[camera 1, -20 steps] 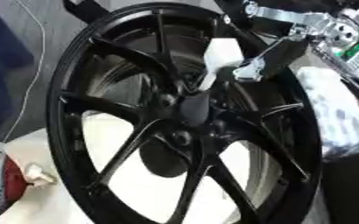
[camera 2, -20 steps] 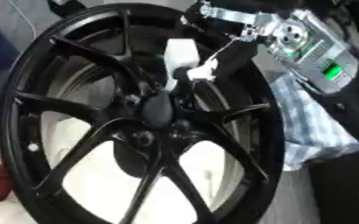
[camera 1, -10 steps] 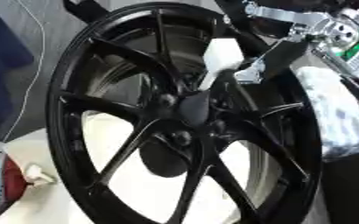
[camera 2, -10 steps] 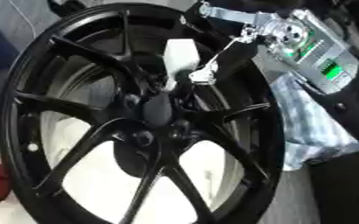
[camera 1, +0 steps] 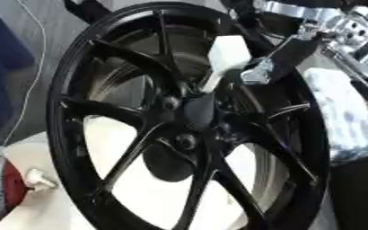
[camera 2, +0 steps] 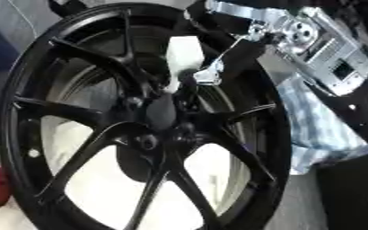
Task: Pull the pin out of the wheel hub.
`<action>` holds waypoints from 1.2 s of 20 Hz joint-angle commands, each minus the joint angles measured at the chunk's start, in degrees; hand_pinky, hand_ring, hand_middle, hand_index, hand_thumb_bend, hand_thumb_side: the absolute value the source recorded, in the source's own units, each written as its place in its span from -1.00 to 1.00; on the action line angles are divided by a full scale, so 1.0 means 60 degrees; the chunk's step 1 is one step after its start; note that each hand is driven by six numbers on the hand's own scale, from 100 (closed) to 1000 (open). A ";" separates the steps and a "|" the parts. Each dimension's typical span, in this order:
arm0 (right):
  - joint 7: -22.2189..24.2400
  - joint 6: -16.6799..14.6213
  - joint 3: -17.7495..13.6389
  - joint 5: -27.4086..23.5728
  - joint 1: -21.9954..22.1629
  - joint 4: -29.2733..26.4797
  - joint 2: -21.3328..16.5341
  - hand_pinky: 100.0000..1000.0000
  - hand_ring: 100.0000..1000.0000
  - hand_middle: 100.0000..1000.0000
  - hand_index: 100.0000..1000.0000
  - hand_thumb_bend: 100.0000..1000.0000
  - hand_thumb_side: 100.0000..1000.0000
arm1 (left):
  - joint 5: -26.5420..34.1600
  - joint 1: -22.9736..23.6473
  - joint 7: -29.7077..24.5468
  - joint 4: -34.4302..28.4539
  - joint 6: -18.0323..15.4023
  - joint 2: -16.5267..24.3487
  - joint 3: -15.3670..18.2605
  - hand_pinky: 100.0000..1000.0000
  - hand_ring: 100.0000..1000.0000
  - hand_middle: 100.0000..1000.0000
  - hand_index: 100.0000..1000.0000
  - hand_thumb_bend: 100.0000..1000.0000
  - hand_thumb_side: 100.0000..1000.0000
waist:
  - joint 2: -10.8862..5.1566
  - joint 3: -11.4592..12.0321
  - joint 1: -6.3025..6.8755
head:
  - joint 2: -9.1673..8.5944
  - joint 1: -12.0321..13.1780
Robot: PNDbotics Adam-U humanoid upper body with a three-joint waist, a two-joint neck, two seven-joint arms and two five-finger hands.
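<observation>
Right hand (camera 2: 297, 40) at the black wheel (camera 1: 187, 121)
White pin (camera 1: 225, 56) juts from the hub (camera 1: 196, 110); one finger (camera 2: 218, 67) beside it, grip unclear; pale surface (camera 1: 164, 193) below, grey floor (camera 1: 50, 31) behind

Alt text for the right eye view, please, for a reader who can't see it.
A large black spoked wheel stands tilted and fills most of the view. The robot's right hand reaches in from the upper right, its silver fingertip close to a white pin that sticks out just above the wheel hub. A pale patterned cloth lies behind the rim at right.
</observation>
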 commanded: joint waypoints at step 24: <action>-0.5312 -0.1725 -0.5578 -0.2589 0.6201 -0.0976 0.0081 0.40 0.06 -0.36 -0.33 -0.79 -1.00 | -0.0098 0.0402 0.0713 -0.0144 -0.0814 -0.0076 0.0583 0.56 0.81 0.28 0.55 -1.00 0.36 | -0.0144 -0.1488 0.1208 | -0.0212 0.1469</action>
